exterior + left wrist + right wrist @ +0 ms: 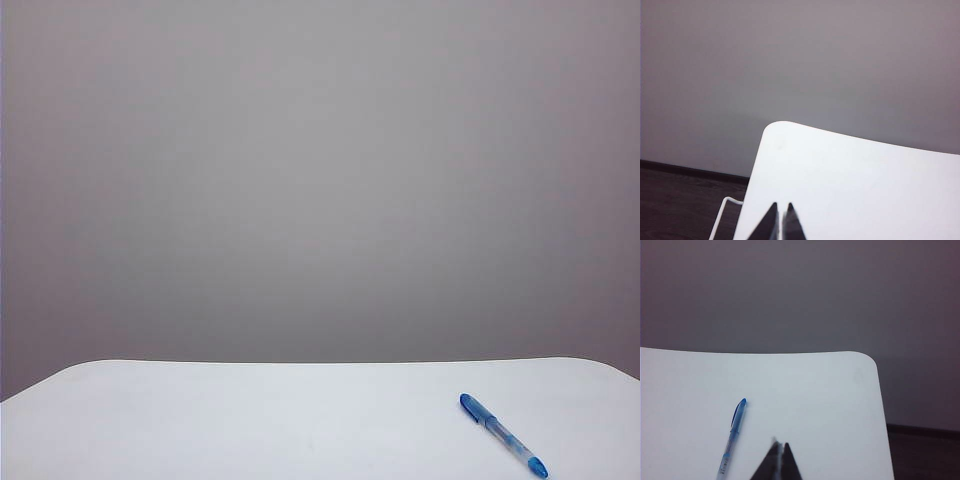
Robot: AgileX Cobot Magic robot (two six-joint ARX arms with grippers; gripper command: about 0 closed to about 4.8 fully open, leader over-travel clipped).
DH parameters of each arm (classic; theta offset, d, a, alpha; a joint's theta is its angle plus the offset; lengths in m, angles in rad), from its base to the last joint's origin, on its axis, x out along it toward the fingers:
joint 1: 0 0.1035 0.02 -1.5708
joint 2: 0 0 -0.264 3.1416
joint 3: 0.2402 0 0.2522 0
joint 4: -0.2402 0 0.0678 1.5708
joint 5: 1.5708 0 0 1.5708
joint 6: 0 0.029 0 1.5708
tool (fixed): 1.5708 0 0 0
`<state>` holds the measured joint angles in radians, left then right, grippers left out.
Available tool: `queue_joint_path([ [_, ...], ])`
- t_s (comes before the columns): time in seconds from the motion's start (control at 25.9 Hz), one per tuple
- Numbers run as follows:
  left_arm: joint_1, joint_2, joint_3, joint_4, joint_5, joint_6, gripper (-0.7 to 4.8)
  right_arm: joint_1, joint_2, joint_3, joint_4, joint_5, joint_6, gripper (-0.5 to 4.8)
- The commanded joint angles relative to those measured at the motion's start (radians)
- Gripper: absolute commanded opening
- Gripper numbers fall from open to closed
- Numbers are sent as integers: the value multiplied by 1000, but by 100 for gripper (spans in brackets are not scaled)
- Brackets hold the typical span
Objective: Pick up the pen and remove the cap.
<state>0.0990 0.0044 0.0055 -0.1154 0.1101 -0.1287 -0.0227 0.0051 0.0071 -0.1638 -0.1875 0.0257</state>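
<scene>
The slim clear-and-blue plastic pen [503, 435] lies capped on the white desk [250, 420]. The left tool [781, 212] and the right tool [780, 449] are both clenched and grasp nothing, the right one near the pen.

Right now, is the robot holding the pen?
No, the pen lies on the table, with both grippers shut and empty.

Setting is reading as a bare test room or lab bench area. A plain white table [250, 420] with rounded corners is standing in front of an unmarked grey wall [320, 180], which is filling the whole background. In the left wrist view, dark wood-look flooring [680, 205] and a dark baseboard [690, 171] are showing beyond the table's corner. No furnishings are giving it a domestic look.
</scene>
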Motion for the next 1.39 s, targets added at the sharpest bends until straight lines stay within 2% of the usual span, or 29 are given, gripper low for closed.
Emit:
queue_joint_path([
  [0.04,1,1,0,12,7,-4,21,2,-4,-5,10,10,5,-6],
  [0.12,1,1,1,12,7,-8,21,2,-4,-5,10,13,11,-6],
  [0.23,1,1,1,21,6,-33,21,2,-4,-5,25,11,113,-5],
  [0.35,1,1,2,87,32,-109,21,3,-4,-5,86,1,182,-4],
  [0.39,1,2,13,158,71,-150,21,3,-4,-5,138,1,185,-4],
  [0.46,1,3,68,181,56,-163,13,3,-3,-1,233,2,236,5],
  [0.5,2,19,109,181,-15,-162,6,3,-2,19,276,7,326,14],
  [0.58,2,58,167,180,-56,-157,6,3,0,53,295,19,363,16],
  [0.62,2,91,201,181,-53,-156,6,3,2,82,296,29,364,19],
  [0.73,2,336,377,180,34,-155,7,3,113,264,295,101,354,22],
  [0.77,2,401,422,174,58,-148,7,3,161,314,295,103,335,22],
  [0.93,2,763,691,79,184,-13,7,3,494,599,190,71,231,23],
  [1.0,1,845,761,35,192,15,7,3,579,652,198,28,150,22],
  [1.04,1,918,822,-5,206,28,7,3,685,695,246,-39,50,22],
  [1.08,1,951,850,-24,223,28,7,3,724,705,279,-61,18,22],
  [1.16,0,1076,957,-104,364,42,7,4,867,727,420,-202,-11,22],
  [1.2,-1,1099,980,-130,389,62,6,4,901,735,429,-236,-10,22],
  [1.27,-39,1172,1064,-245,373,154,-4,7,1001,768,389,-253,0,22],
  [1.35,-81,1236,1133,-345,297,236,-4,12,1084,805,306,-253,0,22],
  [1.39,-95,1255,1150,-369,280,250,-4,15,1116,820,278,-252,0,22],
])
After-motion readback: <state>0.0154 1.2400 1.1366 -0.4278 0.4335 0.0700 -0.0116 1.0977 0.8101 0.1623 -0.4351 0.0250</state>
